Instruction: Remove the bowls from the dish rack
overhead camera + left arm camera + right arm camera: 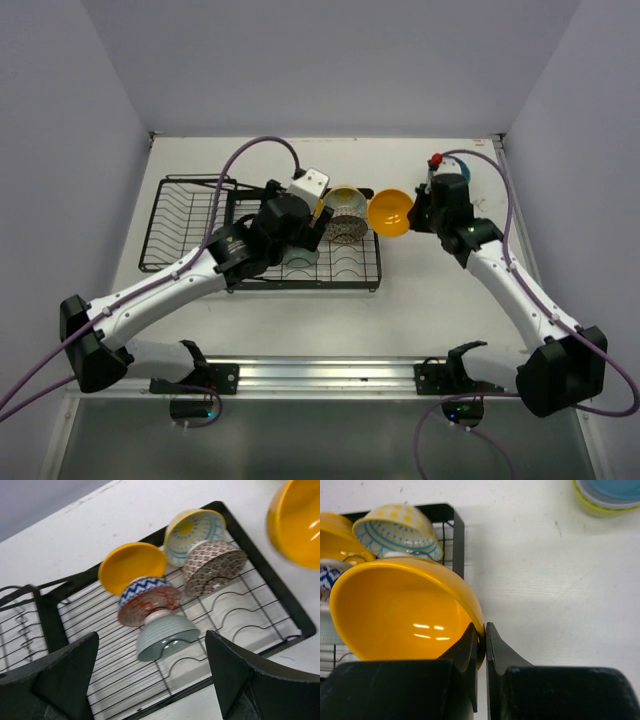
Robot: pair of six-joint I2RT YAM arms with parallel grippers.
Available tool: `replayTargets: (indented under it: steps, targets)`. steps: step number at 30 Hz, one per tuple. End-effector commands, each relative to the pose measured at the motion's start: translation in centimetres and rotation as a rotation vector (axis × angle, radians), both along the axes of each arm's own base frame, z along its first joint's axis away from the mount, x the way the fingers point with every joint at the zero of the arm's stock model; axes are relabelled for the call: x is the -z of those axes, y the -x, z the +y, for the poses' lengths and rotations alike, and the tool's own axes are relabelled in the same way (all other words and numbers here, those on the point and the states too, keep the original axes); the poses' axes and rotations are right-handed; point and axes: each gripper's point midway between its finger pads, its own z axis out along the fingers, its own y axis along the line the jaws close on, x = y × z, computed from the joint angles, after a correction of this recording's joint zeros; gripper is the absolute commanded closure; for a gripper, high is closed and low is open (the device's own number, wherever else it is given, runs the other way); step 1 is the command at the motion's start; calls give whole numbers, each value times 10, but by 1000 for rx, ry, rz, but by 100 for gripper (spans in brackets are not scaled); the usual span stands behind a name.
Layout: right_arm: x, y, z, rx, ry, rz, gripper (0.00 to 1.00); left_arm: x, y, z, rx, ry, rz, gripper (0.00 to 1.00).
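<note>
The black wire dish rack (pixel 185 215) lies mid-table. In the left wrist view its grid tray (pixel 280 600) holds several tilted bowls: an orange-yellow one (pixel 132 570), a blue-and-red patterned one (pixel 145 600), a pale teal one (pixel 167 635), a yellow and light-blue one (pixel 192 532) and a brown patterned one (pixel 215 567). My left gripper (pixel 305 240) hangs open above the teal bowl, its fingers (pixel 65 675) wide apart. My right gripper (pixel 482 635) is shut on the rim of another orange-yellow bowl (pixel 395 615), held just right of the rack (pixel 390 212).
A yellow-green bowl with a blue one inside (pixel 607 495) sits on the table far right, partly behind my right arm (pixel 470 180). A white block (pixel 310 184) is mounted on my left wrist. A small red object (pixel 436 160) is on my right gripper.
</note>
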Motion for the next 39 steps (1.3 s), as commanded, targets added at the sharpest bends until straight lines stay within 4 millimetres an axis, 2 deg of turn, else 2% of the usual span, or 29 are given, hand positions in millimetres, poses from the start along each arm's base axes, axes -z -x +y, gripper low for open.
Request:
replayTargets:
  steps: [1,2,3,4,6,7,8,9,10,11,13,14,16,17,18,19,21,24,35,36,37,39]
  targets:
    - [-37,-41,-35,85,20,-19,100,-21,-8,49,-150,-70,-182,9]
    - [-39,-48,-43,104,8,0,100,-7,-7,55,-168,-88,-187,9]
    - [-36,-51,-59,136,-6,40,100,-2,-6,62,-188,-104,-192,7]
    - [-53,-64,-67,159,-14,18,100,0,-7,70,-230,-121,-202,6]
    - [-40,-77,-90,227,-13,88,100,6,-5,74,-239,-134,-193,5]
    - [-54,-87,-98,247,-22,63,100,4,-5,74,-237,-132,-197,6]
    - [-42,-96,-100,256,-29,104,100,2,-5,75,-241,-130,-202,5]
    - [-41,-101,-119,301,-37,114,100,0,-4,76,-246,-126,-207,5]
    - [-53,-111,-125,308,-45,92,100,-3,-3,77,-241,-118,-212,5]
    - [-35,-117,-133,325,-40,147,100,-4,-3,78,-239,-113,-215,5]
    - [-36,-130,-151,358,-49,151,100,-7,-1,79,-232,-107,-222,5]
    - [-20,-134,-157,367,-57,195,100,-8,0,80,-232,-103,-224,5]
    - [-15,-143,-173,398,-68,204,100,-11,0,80,-230,-100,-228,5]
    - [-11,-146,-177,408,-73,212,100,-10,0,80,-227,-100,-226,5]
    - [2,-151,-182,419,-75,236,100,-10,0,79,-225,-101,-225,5]
    - [1,-155,-184,422,-75,232,100,-8,0,79,-224,-108,-222,4]
    - [15,-160,-185,413,-94,263,100,-7,0,78,-222,-108,-220,4]
    - [20,-169,-184,404,-110,265,100,-5,-1,76,-215,-115,-212,4]
    - [33,-181,-183,392,-124,280,100,-2,-1,72,-193,-115,-201,4]
    - [34,-184,-183,390,-126,278,96,-1,-1,71,-191,-118,-198,4]
    - [34,-185,-184,390,-124,278,76,0,-1,71,-191,-121,-198,4]
    - [37,-189,-183,386,-126,285,53,2,-2,70,-189,-124,-195,4]
